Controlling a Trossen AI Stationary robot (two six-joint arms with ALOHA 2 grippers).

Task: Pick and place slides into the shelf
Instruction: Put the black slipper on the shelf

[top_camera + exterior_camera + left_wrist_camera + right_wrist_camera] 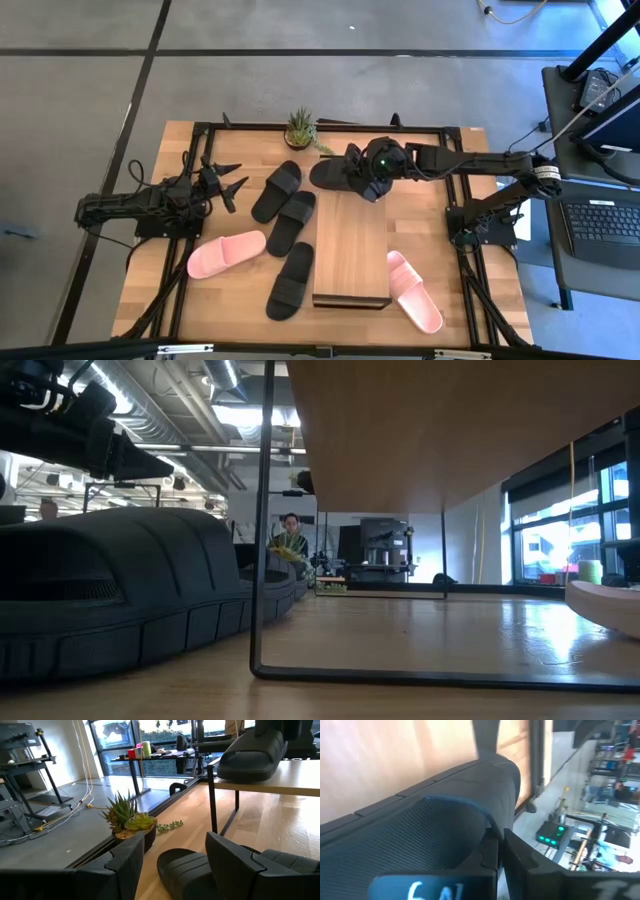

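— What's the table looking like from your end?

— Pale wooden tabletop (230,290) inside a dark frame, on a grey concrete floor (80,90) crossed by dark lines. The shelf (351,250) runs near to far down the middle, light-brown plank top. A small potted succulent (300,128) stands at the far edge.

— And the slides?

— I count three black slides (283,218) on the table left of the shelf, one pink slide (226,253) further left, and another pink slide (413,290) right of the shelf at the near end. A fourth black slide (330,173) is at the shelf's far end, resting on the plank top in the left wrist view.

— Grippers?

— My right gripper (368,178) is over the shelf's far end, pinched tight on that fourth black slide's strap. My left gripper (226,184) hangs at the left side of the table with its fingers half open, holding nothing, near the far black slide.

— The room?

— Through the low view I see exposed ceiling ducts (170,420), big windows (560,530) on the right, and a person (289,545) far back by some desks. A laptop (606,220) sits on a stand to the right of the table.
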